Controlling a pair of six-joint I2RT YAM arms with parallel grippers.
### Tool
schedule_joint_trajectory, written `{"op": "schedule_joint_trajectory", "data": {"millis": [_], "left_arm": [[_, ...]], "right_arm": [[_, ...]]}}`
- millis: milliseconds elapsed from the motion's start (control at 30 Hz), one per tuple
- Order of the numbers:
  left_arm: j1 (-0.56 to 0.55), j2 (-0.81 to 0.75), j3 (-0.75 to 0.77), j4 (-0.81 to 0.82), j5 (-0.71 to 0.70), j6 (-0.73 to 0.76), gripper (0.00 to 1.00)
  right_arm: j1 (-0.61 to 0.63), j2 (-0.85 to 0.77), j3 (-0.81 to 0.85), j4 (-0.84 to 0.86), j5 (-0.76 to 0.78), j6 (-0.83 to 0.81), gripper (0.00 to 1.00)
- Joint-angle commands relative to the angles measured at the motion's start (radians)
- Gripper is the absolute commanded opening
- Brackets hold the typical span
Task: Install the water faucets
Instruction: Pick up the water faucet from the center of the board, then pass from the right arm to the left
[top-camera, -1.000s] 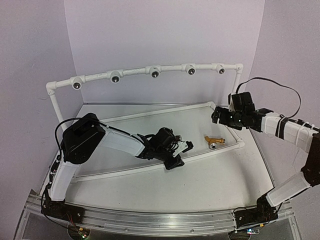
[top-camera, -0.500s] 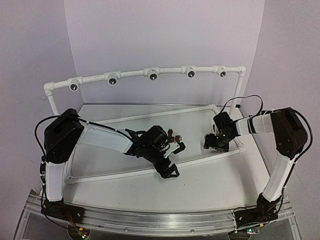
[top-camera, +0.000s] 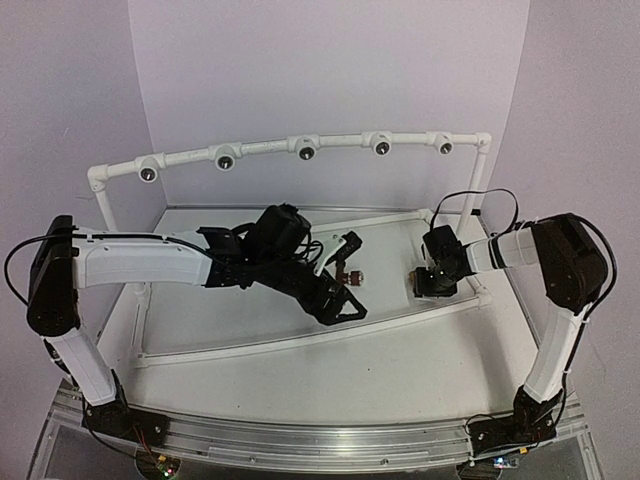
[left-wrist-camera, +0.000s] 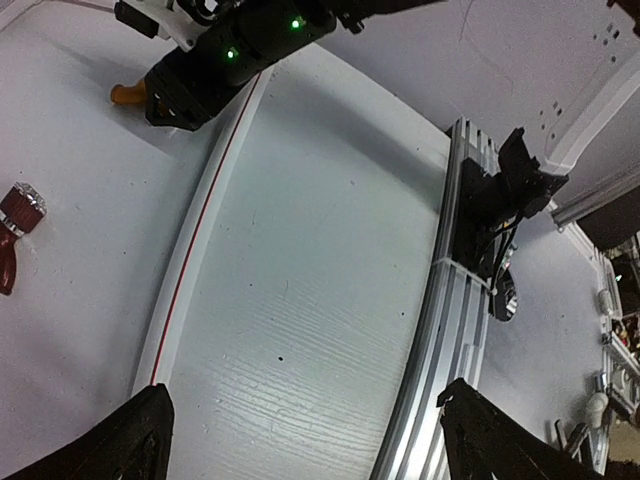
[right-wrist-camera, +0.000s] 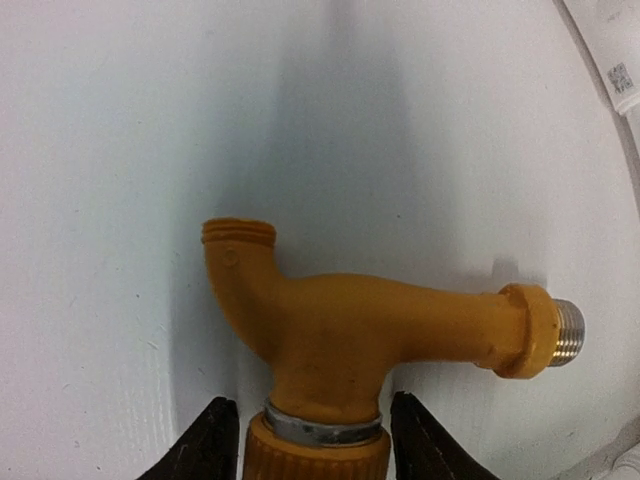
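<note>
Now the left end effector (left-wrist-camera: 305, 440) is seen spread wide above the tabletop (left-wrist-camera: 320, 300), where the reddish-brown faucet (left-wrist-camera: 15, 232) is found lying free. The yellow faucet (right-wrist-camera: 380, 330), also on the tabletop, is flanked at its knob by the right end effector (right-wrist-camera: 315, 445); a firm pinch cannot be told.

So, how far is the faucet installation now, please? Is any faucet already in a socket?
Nothing is installed yet: all five pipe sockets show dark, empty holes. In hand: the right gripper has its fingers on both sides of the cap of the yellow faucet; a firm grip I cannot confirm. The reddish-brown faucet lies loose, the left gripper open. Left: fit both faucets.
</note>
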Motion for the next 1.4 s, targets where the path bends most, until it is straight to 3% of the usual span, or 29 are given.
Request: {"op": "schedule_joint_trajectory", "data": {"millis": [0, 67, 133, 267, 367, 467, 633, 800, 967, 1033, 1167, 1367], "left_arm": [[0.057, -0.125, -0.071, 0.110, -0.011, -0.157, 0.95], [0.089, -0.168, -0.109, 0.138, -0.019, -0.236, 0.94], [0.128, -0.223, -0.161, 0.171, 0.000, -0.303, 0.91], [0.162, -0.332, -0.252, 0.270, 0.050, -0.354, 0.89], [0.163, -0.424, -0.342, 0.409, 0.102, -0.339, 0.89], [0.163, -0.533, -0.427, 0.561, 0.135, -0.317, 0.89], [0.162, -0.667, -0.498, 0.723, 0.106, -0.241, 0.92], [0.162, -0.669, -0.481, 0.812, 0.167, -0.171, 0.98], [0.162, -0.553, -0.371, 0.837, 0.356, -0.142, 0.99], [0.162, -0.498, -0.330, 0.838, 0.388, -0.151, 0.99], [0.162, -0.414, -0.272, 0.837, 0.391, -0.168, 0.99], [0.163, -0.330, -0.238, 0.840, 0.506, -0.190, 0.97]], "right_arm": [[0.034, -0.022, 0.014, 0.099, 0.070, -0.152, 0.25], [0.056, -0.068, 0.008, 0.112, 0.072, -0.220, 0.13], [0.094, -0.143, -0.026, 0.133, 0.008, -0.325, 0.07], [0.154, -0.335, -0.080, 0.128, -0.458, -0.378, 0.00], [0.161, -0.406, -0.101, 0.243, -0.987, -0.179, 0.00], [0.216, -0.416, -0.124, 0.551, -1.214, 0.211, 0.00], [0.325, -0.449, -0.086, 0.734, -1.197, 0.575, 0.00], [0.355, -0.423, -0.084, 1.239, -1.194, 1.119, 0.00], [0.364, -0.328, -0.077, 1.657, -1.111, 1.487, 0.00], [0.371, -0.294, -0.069, 1.754, -1.085, 1.558, 0.00], [0.395, -0.284, -0.055, 1.759, -1.078, 1.567, 0.00], [0.416, -0.298, -0.038, 1.751, -1.073, 1.554, 0.00]]}}
